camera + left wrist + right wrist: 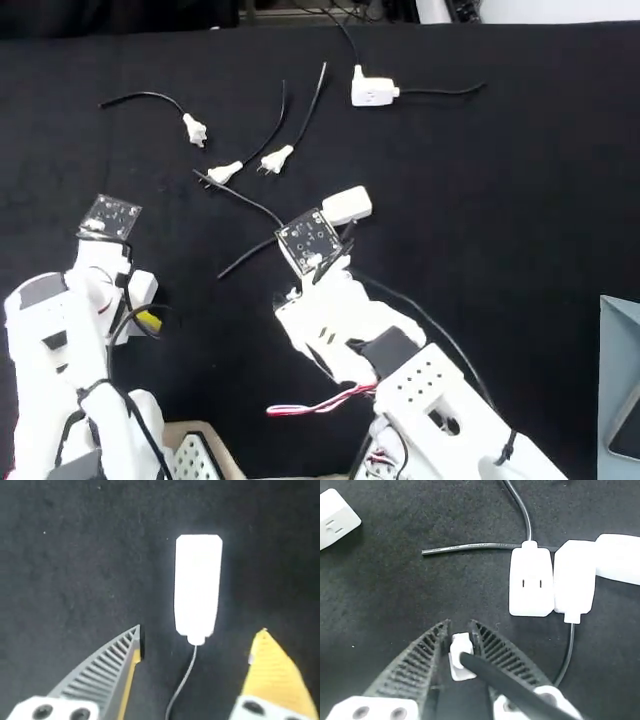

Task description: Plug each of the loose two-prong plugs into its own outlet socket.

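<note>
The right gripper (459,625) is clenched on a white plug (459,664) whose prongs are hidden between the fingers, and the plug's black cord (505,685) runs back out of frame. An outlet socket (531,582) lies just ahead of the tips, apart from them. The left gripper (200,630) hangs low with its jaws spread, and a white block (198,582) lies just ahead between the tips, its face too plain to tell plug from socket

We've got the high cam looking down over the whole black table (520,180), both wrist cams sit close above it facing down, and the high and right wrist views share the middle outlet socket (347,205)
</note>
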Action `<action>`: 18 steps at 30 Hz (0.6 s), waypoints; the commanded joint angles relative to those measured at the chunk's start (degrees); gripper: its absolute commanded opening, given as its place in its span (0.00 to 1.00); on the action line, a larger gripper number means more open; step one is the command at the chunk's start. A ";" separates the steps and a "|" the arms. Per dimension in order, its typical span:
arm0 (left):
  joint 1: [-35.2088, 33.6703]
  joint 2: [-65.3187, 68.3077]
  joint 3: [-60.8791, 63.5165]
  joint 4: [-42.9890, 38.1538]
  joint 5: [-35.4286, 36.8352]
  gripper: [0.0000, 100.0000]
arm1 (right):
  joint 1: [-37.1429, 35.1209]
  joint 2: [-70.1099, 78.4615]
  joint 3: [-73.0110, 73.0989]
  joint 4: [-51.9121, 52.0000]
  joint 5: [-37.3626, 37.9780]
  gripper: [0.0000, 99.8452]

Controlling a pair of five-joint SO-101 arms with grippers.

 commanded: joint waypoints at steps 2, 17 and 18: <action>0.75 2.02 3.03 -8.62 -0.26 0.27 | 0.35 -0.92 -0.40 -0.97 0.44 0.01; 22.02 -16.53 4.09 6.07 5.63 0.10 | 2.90 -1.27 0.57 -0.97 4.66 0.01; 24.13 -19.34 4.09 7.74 7.21 0.10 | 3.87 -1.27 0.48 -0.97 5.10 0.01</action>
